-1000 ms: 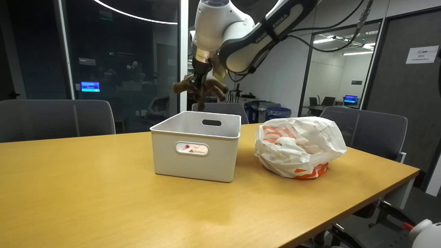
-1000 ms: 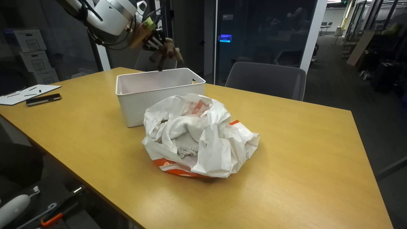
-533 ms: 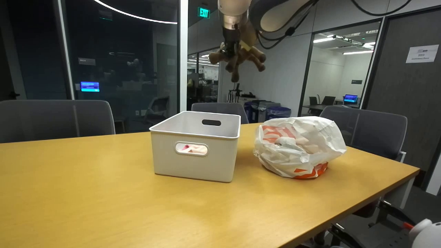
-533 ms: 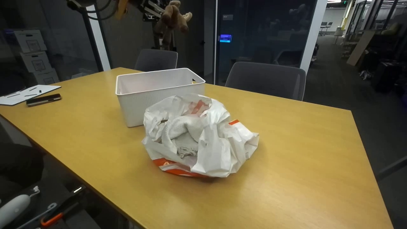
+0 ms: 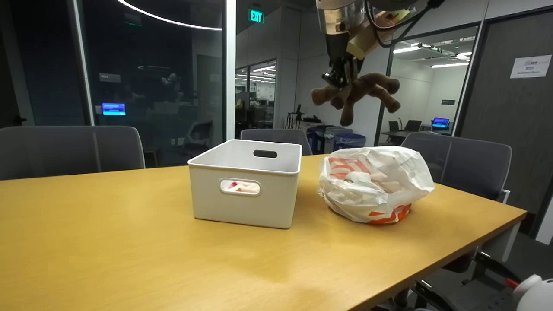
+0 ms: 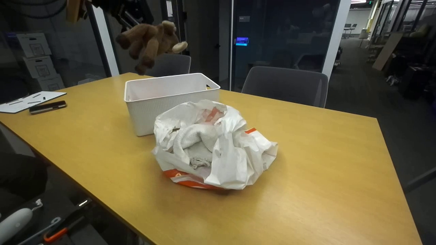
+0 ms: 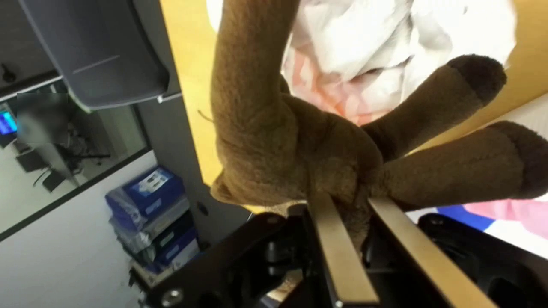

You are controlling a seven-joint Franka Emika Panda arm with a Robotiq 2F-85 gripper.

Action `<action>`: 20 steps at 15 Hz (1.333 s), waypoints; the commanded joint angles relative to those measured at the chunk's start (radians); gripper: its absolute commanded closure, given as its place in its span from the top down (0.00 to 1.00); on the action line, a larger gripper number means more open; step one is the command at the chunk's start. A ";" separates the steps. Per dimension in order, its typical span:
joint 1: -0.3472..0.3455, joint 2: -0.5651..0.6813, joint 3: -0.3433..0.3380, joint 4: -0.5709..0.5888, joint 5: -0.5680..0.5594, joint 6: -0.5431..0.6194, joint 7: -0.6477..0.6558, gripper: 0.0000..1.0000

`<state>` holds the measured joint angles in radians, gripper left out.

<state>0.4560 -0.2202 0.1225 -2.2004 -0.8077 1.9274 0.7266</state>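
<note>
A brown plush animal with stubby legs [image 5: 367,86] hangs in the air from my gripper [image 5: 343,80]. In the wrist view the narrow fingers [image 7: 342,256] are shut on the plush body [image 7: 265,141], with fur pinched between them. Its dark-footed legs point right and one long limb goes up out of the frame. In an exterior view the plush animal [image 6: 150,41] shows pale parts at its head. Below it, the white plastic bag [image 5: 376,185] lies on the table, and the white bin [image 5: 242,198] stands beside the bag. The plush touches neither.
Pinkish cloth [image 5: 245,187] shows through the bin's handle hole. White towel-like fabric [image 6: 201,143] lies in the bag's opening. A clipboard with paper [image 6: 30,99] and a dark stapler-like object [image 6: 47,107] lie at the table's edge. Grey chairs [image 6: 286,85] stand around the table.
The gripper has carried the plush from over the bin toward the bag's side, rising first and then coming lower. Bag and bin have not moved.
</note>
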 commanded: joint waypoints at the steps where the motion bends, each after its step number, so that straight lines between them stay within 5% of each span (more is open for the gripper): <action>1: -0.099 -0.095 0.057 -0.127 0.141 0.091 0.033 0.08; 5: -0.164 -0.128 0.104 -0.177 0.245 0.077 0.068 0.08; 6: -0.223 -0.079 0.062 -0.236 0.203 0.204 0.078 0.08; 13: -0.432 0.124 -0.001 -0.283 0.036 0.524 0.135 0.08; 16: -0.455 0.196 -0.033 -0.235 -0.097 0.602 0.142 0.08; 20: -0.446 0.307 -0.066 -0.200 -0.067 0.717 0.120 0.08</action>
<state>0.0034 0.0008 0.0771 -2.4453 -0.8801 2.5589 0.8432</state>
